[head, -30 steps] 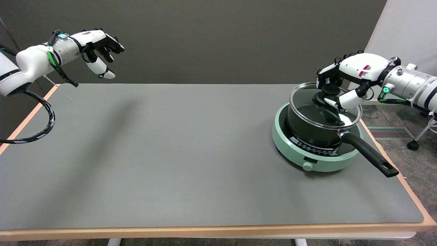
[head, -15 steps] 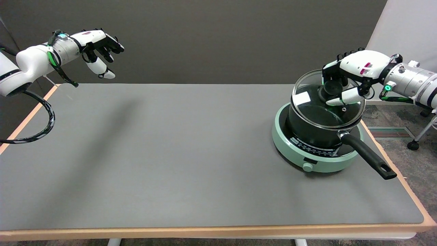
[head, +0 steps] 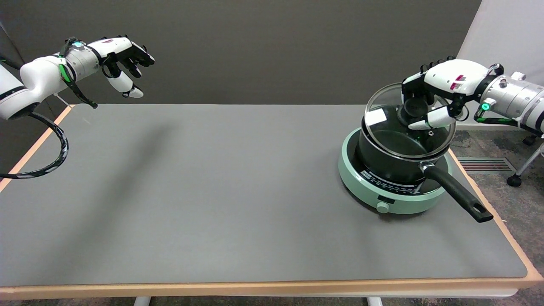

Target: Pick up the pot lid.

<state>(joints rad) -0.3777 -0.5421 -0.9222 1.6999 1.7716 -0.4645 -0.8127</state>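
**A:** Where's your right hand at the moment?

**B:** Over the pot, at the far right of the table. Your fingers are wrapped around the black knob of the pot lid, thumb on the near side and the other fingers curled over the far side, so you are gripping the lid by its knob.

**A:** And the lid itself?

**B:** It's a glass lid with a metal rim, and you have it tilted: the far edge is raised well above the pot, while the near edge sits low, close to the pot's rim by the handle. I can't tell whether that low edge touches the rim or hangs just clear of it.

**A:** What's the pot sitting on?

**B:** A round pale-green hotplate with a small dial at its front. The pot's long black handle points toward the table's near right edge and reaches past the hotplate.

**A:** Anything else you see?

**B:** The left hand hangs in the air at the upper left, fingers loosely spread, well apart from everything on the grey table mat
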